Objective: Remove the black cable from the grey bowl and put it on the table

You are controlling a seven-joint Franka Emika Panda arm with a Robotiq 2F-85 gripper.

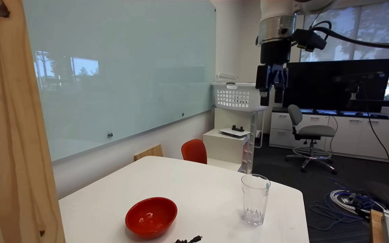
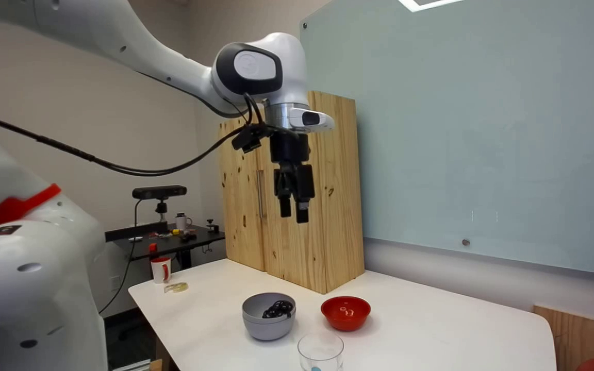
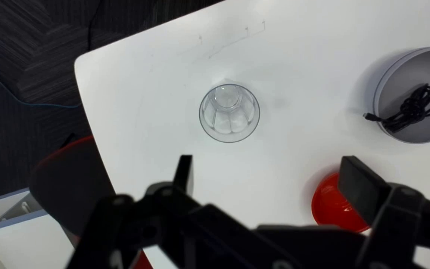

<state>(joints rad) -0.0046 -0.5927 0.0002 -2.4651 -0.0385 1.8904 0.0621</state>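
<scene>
The black cable (image 2: 278, 309) lies coiled inside the grey bowl (image 2: 266, 328) in an exterior view. In the wrist view the cable (image 3: 414, 106) rests at the near side of the grey bowl (image 3: 398, 80), with its plug end hanging over the rim. In an exterior view only the cable's plug end (image 1: 195, 239) shows at the bottom edge; the grey bowl is out of that view. The white table (image 2: 446, 340) carries the bowl. My gripper (image 3: 267, 158) is open and empty, high above the table in both exterior views (image 1: 271, 98) (image 2: 294, 210), pointing down.
A red bowl (image 2: 346, 314) stands beside the grey bowl. A clear glass (image 3: 229, 112) stands upright on the table, also in an exterior view (image 1: 255, 199). A tall wooden cabinet (image 2: 338, 206) stands at the table's back. A white and red mug (image 2: 161, 270) is at the far end.
</scene>
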